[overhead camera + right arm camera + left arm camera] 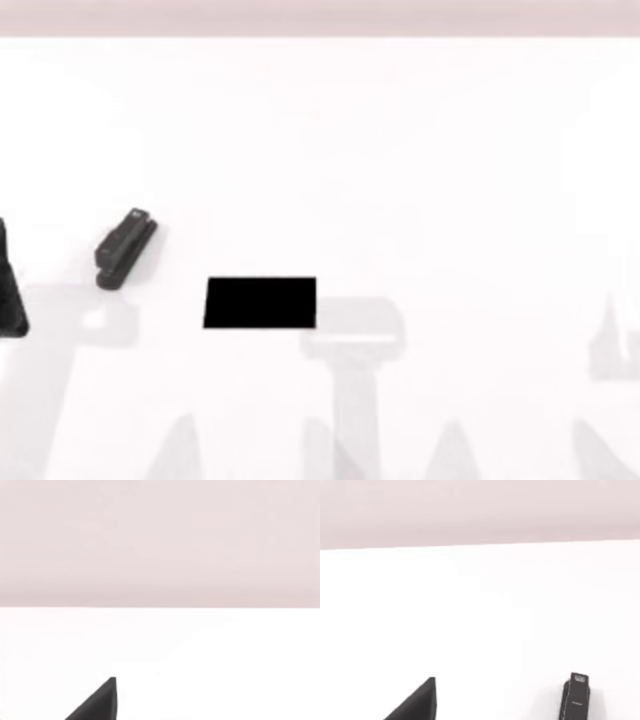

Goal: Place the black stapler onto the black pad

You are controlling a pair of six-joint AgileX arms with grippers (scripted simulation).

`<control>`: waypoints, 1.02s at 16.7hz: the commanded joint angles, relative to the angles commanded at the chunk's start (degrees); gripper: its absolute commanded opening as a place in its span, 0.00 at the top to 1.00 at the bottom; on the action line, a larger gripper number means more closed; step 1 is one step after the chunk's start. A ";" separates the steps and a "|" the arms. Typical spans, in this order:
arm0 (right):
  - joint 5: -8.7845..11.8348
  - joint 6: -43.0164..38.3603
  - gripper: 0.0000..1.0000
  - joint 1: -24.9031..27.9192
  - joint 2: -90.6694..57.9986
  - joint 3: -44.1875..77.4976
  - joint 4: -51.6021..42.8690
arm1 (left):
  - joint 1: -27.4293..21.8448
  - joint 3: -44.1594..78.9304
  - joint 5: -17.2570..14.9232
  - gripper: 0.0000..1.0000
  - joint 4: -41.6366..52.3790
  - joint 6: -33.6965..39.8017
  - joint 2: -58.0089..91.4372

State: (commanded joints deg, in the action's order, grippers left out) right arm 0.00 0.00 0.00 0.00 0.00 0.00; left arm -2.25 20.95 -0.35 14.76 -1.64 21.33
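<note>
Progress: nothing done yet, by my read. The stapler (126, 248) lies on the table (400, 150), off the pad (260, 303), so the whole job is still ahead: reach, grip, carry, set down.
Stapler: on the left half of the table, lying at a slant, up and to the left of the pad, near it but clearly apart. The left wrist view catches it too (575, 697), lying free.
Pad: flat black rectangle just left of centre, nothing on it.
Left gripper (10, 290): at the far left edge of the top view, near the stapler but not touching it. Whether the claw is apart or together, I cannot tell; only one dark finger (417, 704) shows.
Right gripper: out of the top view, likely parked; its own camera shows a single finger (97, 704), claw state unknown.
Room: open tabletop between stapler and pad, no obstacles. The back edge sits well away.
</note>
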 joint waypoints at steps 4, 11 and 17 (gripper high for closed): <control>0.00 0.00 0.00 0.00 0.00 0.00 0.00 | -1.70 19.87 0.35 0.00 14.09 -2.10 23.77; 0.00 0.00 0.00 0.00 0.00 0.00 0.00 | -4.99 54.52 1.24 0.00 39.80 -5.95 68.51; 0.00 0.00 0.00 0.00 0.00 0.00 0.00 | -6.93 76.46 1.04 0.00 54.76 -7.67 92.38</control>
State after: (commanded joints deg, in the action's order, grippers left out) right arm 0.00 0.00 0.00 0.00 0.00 0.00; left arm -9.18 97.41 0.69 69.52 -9.31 113.70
